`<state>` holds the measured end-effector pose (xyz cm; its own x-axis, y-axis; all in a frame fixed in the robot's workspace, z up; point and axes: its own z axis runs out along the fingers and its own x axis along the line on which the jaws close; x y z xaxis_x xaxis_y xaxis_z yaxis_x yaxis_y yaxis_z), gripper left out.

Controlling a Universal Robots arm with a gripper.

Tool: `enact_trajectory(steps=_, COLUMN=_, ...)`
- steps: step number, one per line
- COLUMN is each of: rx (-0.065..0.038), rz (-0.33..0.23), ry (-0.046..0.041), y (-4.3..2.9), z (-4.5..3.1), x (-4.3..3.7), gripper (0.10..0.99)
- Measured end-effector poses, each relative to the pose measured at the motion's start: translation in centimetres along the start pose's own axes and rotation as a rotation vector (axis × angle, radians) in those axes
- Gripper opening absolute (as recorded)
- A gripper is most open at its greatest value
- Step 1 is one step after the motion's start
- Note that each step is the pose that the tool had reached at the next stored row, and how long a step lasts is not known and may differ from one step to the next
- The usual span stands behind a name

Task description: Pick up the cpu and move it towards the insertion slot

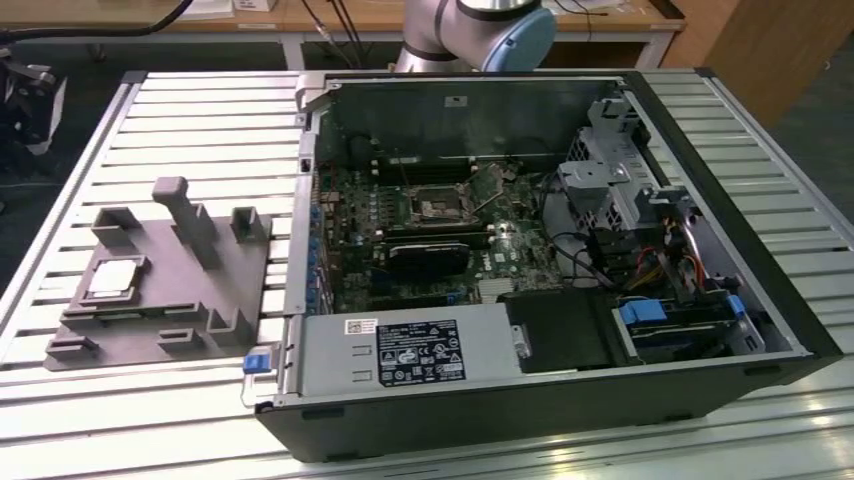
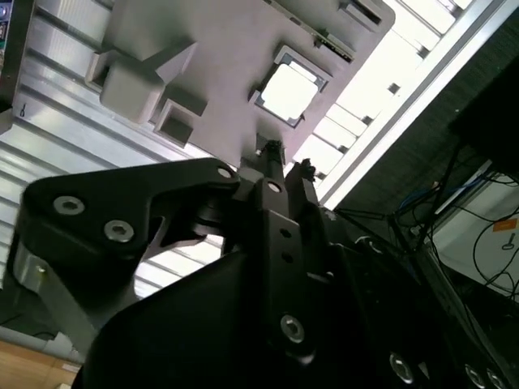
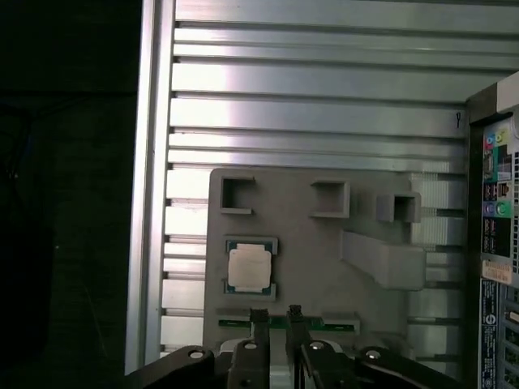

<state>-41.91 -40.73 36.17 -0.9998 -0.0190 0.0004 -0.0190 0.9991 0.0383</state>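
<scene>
The cpu [image 1: 115, 277], a small silvery square plate, lies flat in a recess of the grey plastic fixture [image 1: 180, 300] on the exterior view's left. The insertion slot [image 1: 438, 207] is a small metal-framed socket with a dark centre on the motherboard inside the open computer case. In the first wrist view the cpu [image 3: 249, 268] sits on the fixture [image 3: 308, 243], a little beyond and to one side of my gripper [image 3: 277, 314]. Its two thin fingers stand slightly apart with nothing between them. In the second wrist view the cpu [image 2: 288, 89] shows bright beyond my gripper [image 2: 289, 160].
The black computer case [image 1: 761, 260] lies open on a slatted aluminium table [image 1: 200, 110], with a power supply [image 1: 400, 352] at its near side. Upright grey pegs [image 1: 187, 215] rise from the fixture near the cpu. The arm's base [image 1: 481, 25] stands behind the case.
</scene>
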Motion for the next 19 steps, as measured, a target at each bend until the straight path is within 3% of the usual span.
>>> enact_trajectory(steps=1, rx=0.0, rz=0.0, ry=0.0002, y=-0.02, z=0.13, x=0.02, gripper=0.235)
enact_trajectory(steps=2, rx=0.0, rz=0.0, ry=0.0002, y=-0.05, z=0.3, x=0.04, gripper=0.235)
enact_trajectory(steps=6, rx=0.0, rz=0.0, ry=0.0001, y=-0.15, z=1.03, x=0.13, gripper=0.471)
enact_trajectory(steps=7, rx=0.0, rz=0.0, ry=0.0001, y=-0.17, z=1.21, x=0.14, gripper=0.471)
enact_trajectory(steps=9, rx=0.0, rz=0.0, ry=0.0, y=-0.21, z=1.57, x=0.17, gripper=0.584)
enact_trajectory(steps=12, rx=0.0, rz=0.0, ry=0.0, y=-0.25, z=2.13, x=0.19, gripper=0.643)
enact_trajectory(steps=15, rx=0.0, rz=0.0, ry=0.0001, y=-0.29, z=2.66, x=0.19, gripper=0.82)
enact_trajectory(steps=17, rx=0.0, rz=0.0, ry=0.0001, y=-0.33, z=3.02, x=0.21, gripper=0.82)
enact_trajectory(steps=18, rx=0.0, rz=0.0, ry=0.0002, y=-0.34, z=3.2, x=0.21, gripper=0.882)
enact_trajectory(steps=19, rx=0.0, rz=0.0, ry=0.0001, y=-0.35, z=3.38, x=0.22, gripper=0.882)
